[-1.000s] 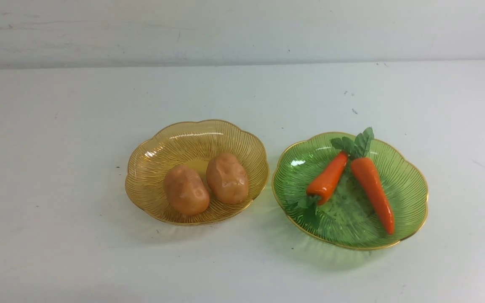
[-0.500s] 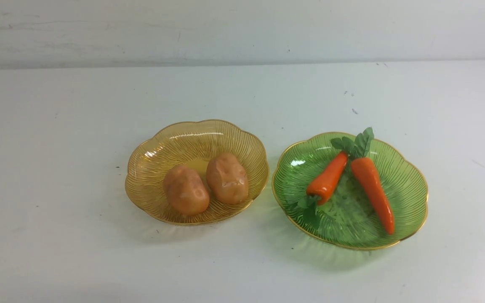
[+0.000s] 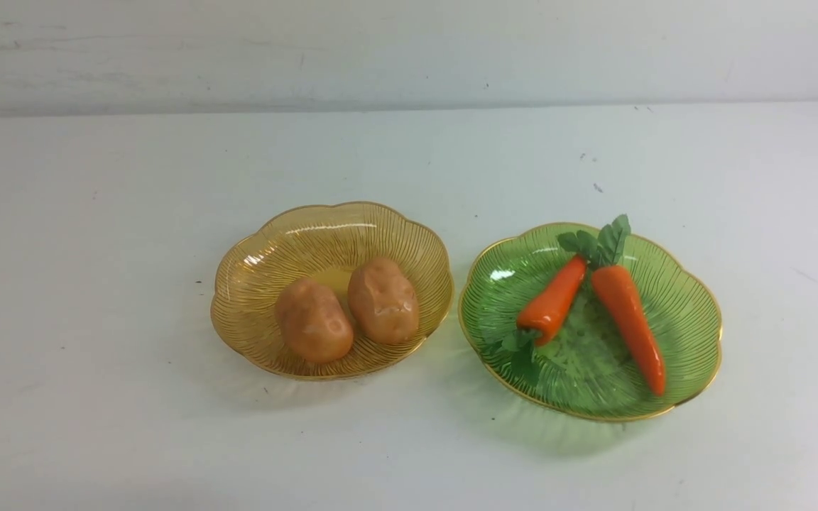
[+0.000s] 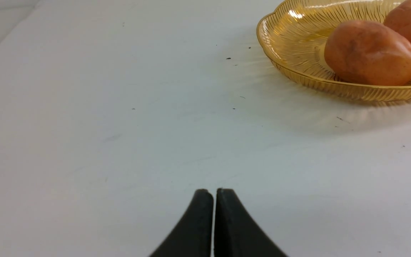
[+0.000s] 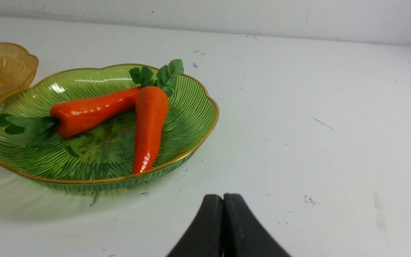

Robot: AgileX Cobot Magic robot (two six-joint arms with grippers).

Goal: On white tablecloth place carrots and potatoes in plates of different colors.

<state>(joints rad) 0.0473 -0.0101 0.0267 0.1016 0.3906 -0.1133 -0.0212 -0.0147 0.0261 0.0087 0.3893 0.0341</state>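
Two tan potatoes [image 3: 313,321] [image 3: 383,299] lie side by side in the amber plate [image 3: 267,266] on the white tablecloth [image 3: 96,284]. Two orange carrots [image 3: 553,299] [image 3: 629,326] lie in the green plate [image 3: 686,312], forming a V with one leafy top at the far rim and one at the near left. Neither arm shows in the front view. My left gripper [image 4: 214,192] is shut and empty, low over bare cloth short of the amber plate [image 4: 298,39]. My right gripper [image 5: 223,198] is shut and empty, just in front of the green plate [image 5: 191,107].
A pale wall [image 3: 409,50] rises behind the table's far edge. Small dark specks [image 3: 597,187] dot the cloth behind the green plate. The two plates stand close together, nearly touching rims.
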